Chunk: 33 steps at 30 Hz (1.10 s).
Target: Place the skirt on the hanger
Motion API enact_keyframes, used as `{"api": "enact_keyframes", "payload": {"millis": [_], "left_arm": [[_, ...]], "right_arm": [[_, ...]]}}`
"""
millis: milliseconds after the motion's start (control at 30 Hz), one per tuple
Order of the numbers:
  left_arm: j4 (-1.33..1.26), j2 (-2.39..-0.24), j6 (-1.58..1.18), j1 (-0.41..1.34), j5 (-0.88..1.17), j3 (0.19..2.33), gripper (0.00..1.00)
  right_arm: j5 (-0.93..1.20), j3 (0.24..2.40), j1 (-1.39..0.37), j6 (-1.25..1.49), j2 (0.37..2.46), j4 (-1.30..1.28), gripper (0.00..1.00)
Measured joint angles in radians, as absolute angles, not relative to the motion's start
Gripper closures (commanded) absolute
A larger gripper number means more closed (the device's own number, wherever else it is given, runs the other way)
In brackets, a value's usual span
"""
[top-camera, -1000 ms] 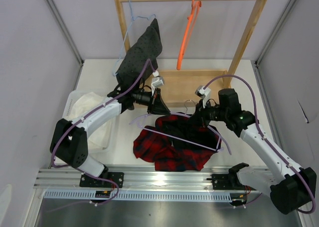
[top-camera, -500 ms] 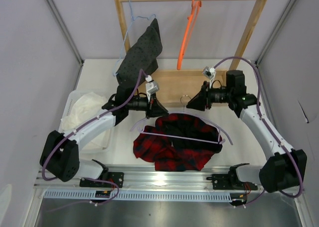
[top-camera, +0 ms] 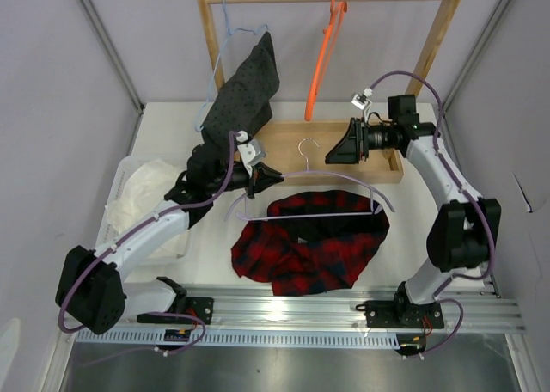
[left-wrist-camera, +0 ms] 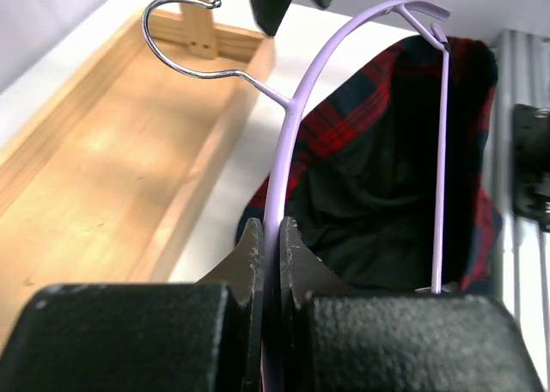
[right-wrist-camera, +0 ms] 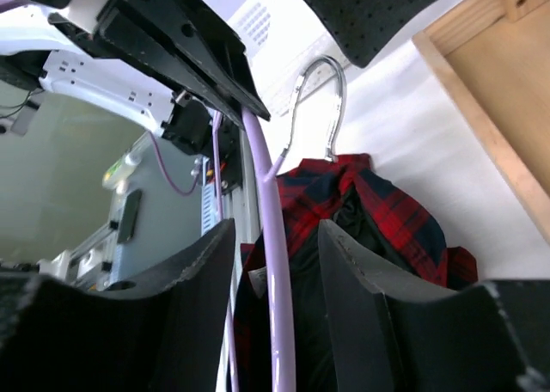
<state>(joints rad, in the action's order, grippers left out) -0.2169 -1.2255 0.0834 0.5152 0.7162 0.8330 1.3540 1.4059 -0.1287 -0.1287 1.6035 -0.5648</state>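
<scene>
One step is judged done: the left gripper point(top-camera: 265, 175) has its jaws pressed together on the left shoulder of the lilac hanger point(left-wrist-camera: 281, 156), which is held high over the skirt point(top-camera: 301, 254) with its hook point(right-wrist-camera: 341, 100) turned toward the rack; the plaid skirt is bunched on the table, its upper edge showing inside the hanger's triangle and the lower bar crossing it; whether any fabric is draped over that bar cannot be told, so the hanging itself is judged unfinished. Further right, the right gripper point(top-camera: 333, 151) is seen with its jaws spread, holding nothing, just beside the hook and apart from the skirt; a grasp on the fabric, to pull it over the bar, is judged to be what is left.

For room, the left side is bounded by the tub with the white cloth point(top-camera: 142, 194), near the left arm; behind the left gripper, the dark dotted garment point(top-camera: 245, 91) hangs close, so backward travel there is limited; the wooden rack base point(top-camera: 288, 147) lies directly behind the hook, and its raised rim could catch it; the orange hanger point(top-camera: 322, 65) hangs above that base; the rack's right upright point(top-camera: 427, 57) stands near the right arm's wrist; open table is seen right of the skirt, and the aluminium rail point(top-camera: 292, 310) marks the near edge just in front of the fabric.
</scene>
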Motion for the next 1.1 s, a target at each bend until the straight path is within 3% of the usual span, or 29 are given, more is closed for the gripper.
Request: {"api": "enact_keyframes", "payload": {"millis": [233,367,733,1100], "left_arm": [[-0.244,-1.210,0.118,0.515,0.638,0.811,1.00],[-0.278,-1.209,0.124,0.515,0.605,0.799,1.00],[-0.283,-1.196,0.141,0.521,0.586,0.785,1.00],[-0.282,-1.180,0.185,0.574,0.533,0.779,1.00]], "right_arm": [[1.379,1.750,-0.160,-0.479,1.884,-0.997,0.51],[1.378,1.779,-0.172,-0.611,1.925,-1.161,0.51],[1.343,1.625,-0.211,-0.549,1.841,-1.065,0.52],[1.317,1.625,-0.282,-0.440,1.809,-0.969,0.62]]}}
